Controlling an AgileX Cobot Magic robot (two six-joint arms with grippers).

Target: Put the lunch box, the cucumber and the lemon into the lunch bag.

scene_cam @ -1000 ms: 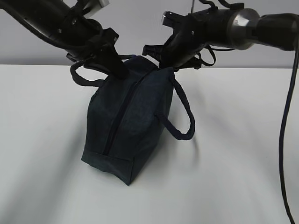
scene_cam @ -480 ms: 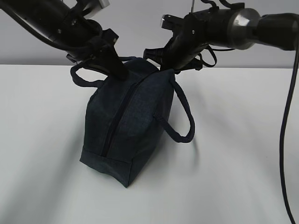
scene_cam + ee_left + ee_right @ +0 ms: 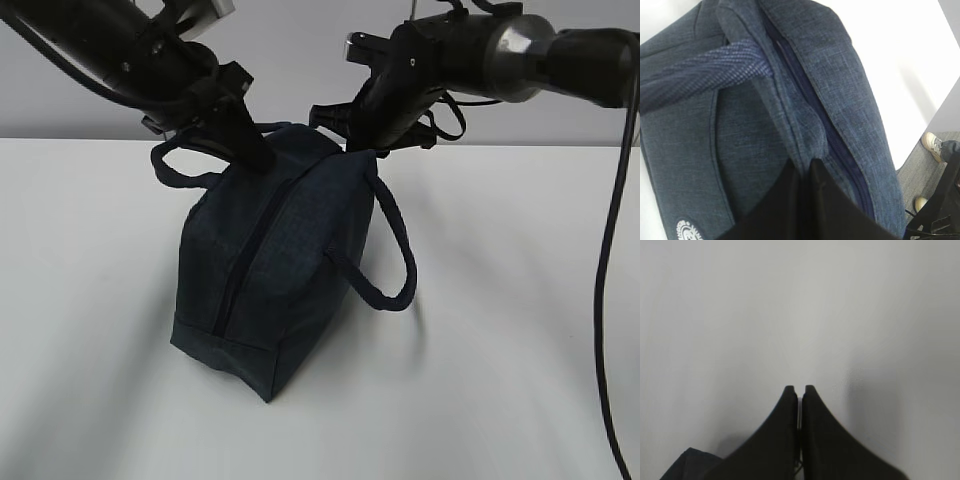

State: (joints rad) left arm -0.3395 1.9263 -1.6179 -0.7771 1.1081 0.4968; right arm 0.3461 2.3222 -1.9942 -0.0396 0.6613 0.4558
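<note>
The dark navy lunch bag [image 3: 280, 270] stands on the white table with its zipper [image 3: 250, 250] closed along the top and down the near end. My left gripper [image 3: 258, 160] is shut on a fold of the bag's fabric just beside the zipper [image 3: 840, 145]; in the left wrist view the left gripper [image 3: 803, 162] pinches that cloth. My right gripper [image 3: 358, 145] is shut at the bag's far top end. In the right wrist view the right gripper [image 3: 800, 388] has a thin silvery sliver, seemingly the zipper pull, between its tips. The lunch box, cucumber and lemon are hidden or out of view.
One loop handle [image 3: 390, 260] hangs off the bag's right side, the other [image 3: 180, 170] droops at the left under my left arm. A black cable [image 3: 610, 300] hangs down at the far right. The table's edge and someone's shoes [image 3: 935, 145] show in the left wrist view.
The bag has shifted slightly left and its top has been drawn a little upward; the right gripper has stayed about level. Both grippers stay shut.
</note>
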